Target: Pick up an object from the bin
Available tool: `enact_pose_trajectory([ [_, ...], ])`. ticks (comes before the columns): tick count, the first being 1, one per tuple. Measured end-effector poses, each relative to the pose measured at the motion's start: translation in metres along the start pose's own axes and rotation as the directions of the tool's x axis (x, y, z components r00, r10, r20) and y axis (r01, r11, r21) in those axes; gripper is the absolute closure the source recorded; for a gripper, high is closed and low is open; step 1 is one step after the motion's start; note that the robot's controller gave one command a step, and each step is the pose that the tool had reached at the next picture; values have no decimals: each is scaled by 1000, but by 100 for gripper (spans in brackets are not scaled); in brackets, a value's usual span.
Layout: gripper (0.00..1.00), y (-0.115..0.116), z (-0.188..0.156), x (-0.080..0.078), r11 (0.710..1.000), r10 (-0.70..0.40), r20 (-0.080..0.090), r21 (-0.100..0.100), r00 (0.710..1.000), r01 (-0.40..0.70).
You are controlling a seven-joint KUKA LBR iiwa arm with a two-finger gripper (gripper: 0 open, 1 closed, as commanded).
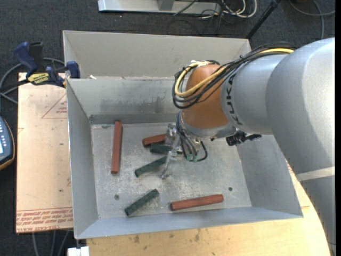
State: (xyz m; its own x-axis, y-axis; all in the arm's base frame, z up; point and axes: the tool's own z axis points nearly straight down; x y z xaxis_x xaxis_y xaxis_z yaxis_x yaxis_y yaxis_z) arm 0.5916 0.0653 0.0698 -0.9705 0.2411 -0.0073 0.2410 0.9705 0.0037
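Grey bin (80, 143) on light wooden boards. Dark green stick (151, 167) lies mid-bin, with its right end at the gripper (166, 169) tip. We can't tell if the gripper is open or clamped. Short red-brown stick (154, 140) at 11 o'clock from the gripper, long red-brown stick (196, 202) at 5.

Illumination is bright and even, from above. The bin (79, 153) floor is uniformly lit; its back wall carries a dull sheen. The arm (298, 100) casts a faint, soft shadow beneath the wrist. Pale highlights sit on its grey casing; the surrounding carpet (32, 15) reads dark
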Motion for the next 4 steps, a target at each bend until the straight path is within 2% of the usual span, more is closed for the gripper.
enact_pose_trajectory([
  [1, 0, 56, -1, -47, 998, -65, -6, 2, 998, 65],
  [2, 0, -10, -2, -45, 1000, 24, -3, 3, 1000, -24],
  [3, 100, -7, -5, -47, 1000, 19, 4, 0, 1000, -19],
  [4, 100, 13, -157, -65, 993, -115, 6, 0, 993, 115],
])
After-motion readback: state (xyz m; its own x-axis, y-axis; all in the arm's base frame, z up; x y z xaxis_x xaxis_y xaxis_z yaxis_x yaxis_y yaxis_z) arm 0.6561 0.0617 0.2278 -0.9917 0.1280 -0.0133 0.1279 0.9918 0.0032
